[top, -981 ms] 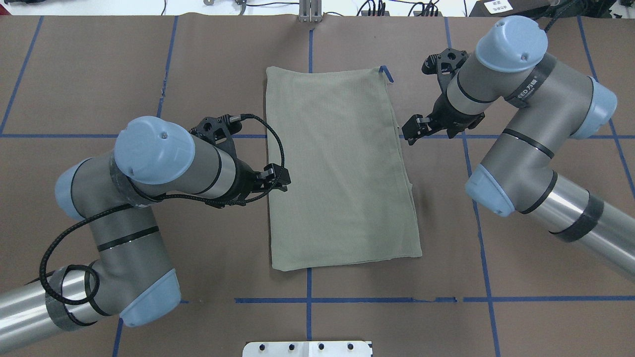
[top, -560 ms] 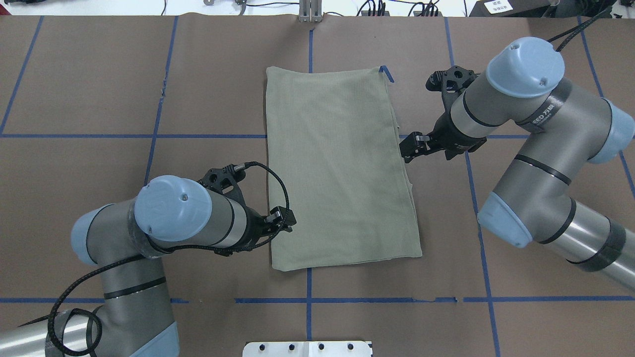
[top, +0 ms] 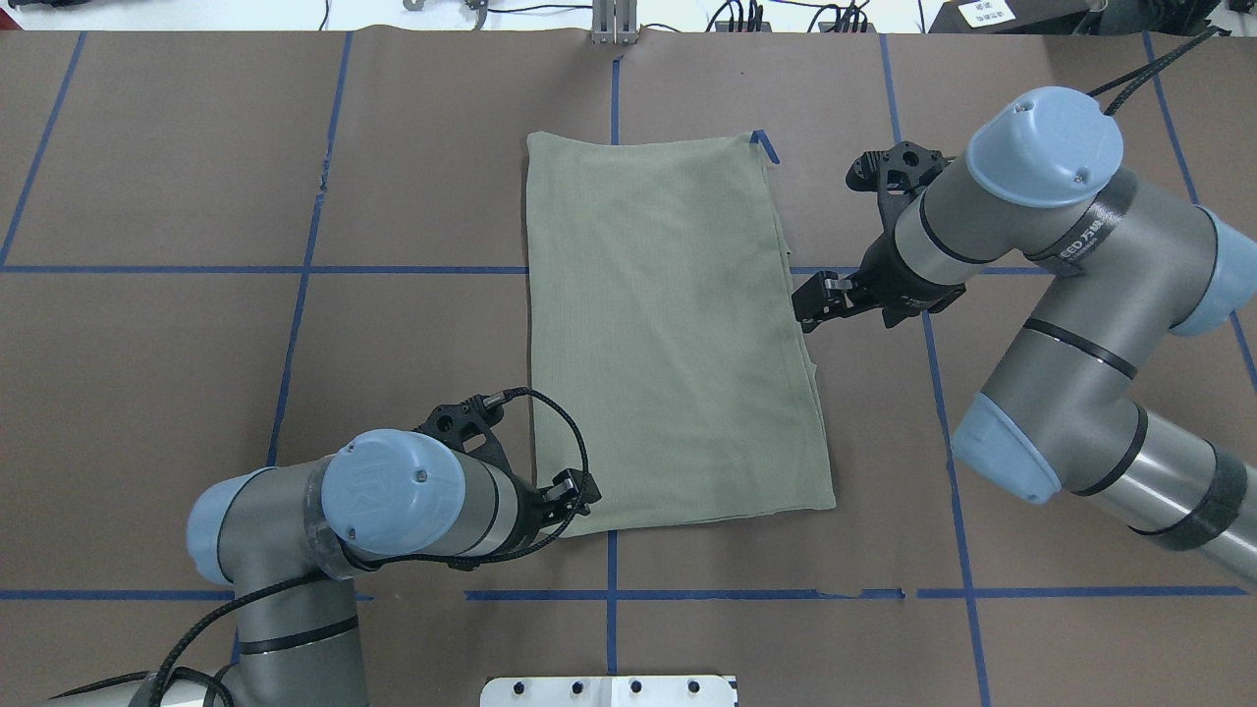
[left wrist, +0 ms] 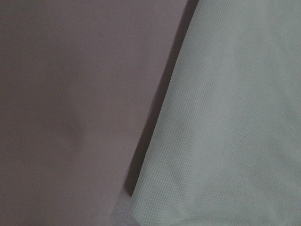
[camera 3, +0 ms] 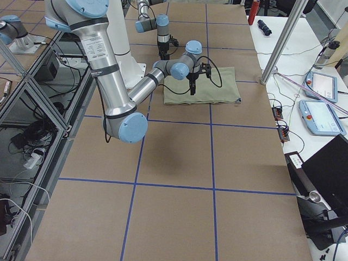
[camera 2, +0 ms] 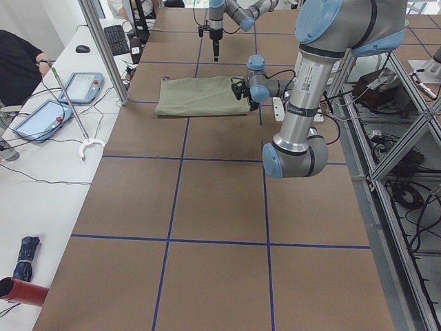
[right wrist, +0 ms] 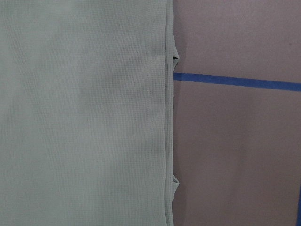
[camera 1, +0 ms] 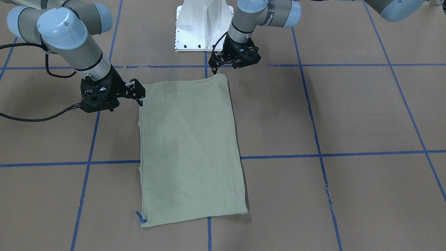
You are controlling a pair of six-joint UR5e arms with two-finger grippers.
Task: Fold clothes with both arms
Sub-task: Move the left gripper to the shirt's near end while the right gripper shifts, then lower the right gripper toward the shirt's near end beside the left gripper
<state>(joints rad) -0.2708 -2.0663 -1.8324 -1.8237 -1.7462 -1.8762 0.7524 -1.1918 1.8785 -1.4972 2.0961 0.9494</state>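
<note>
Shirt [top: 678, 334] flat, left tool [top: 579, 494] at near corner, right tool [top: 807, 306] beside right edge, widths unclear

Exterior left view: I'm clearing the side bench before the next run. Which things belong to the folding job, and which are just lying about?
Job in hand:
green shirt
left gripper
right gripper

Lying about, on the white side bench:
far tablet
near tablet
keyboard
mouse
red cylinder
dark bundle
</note>
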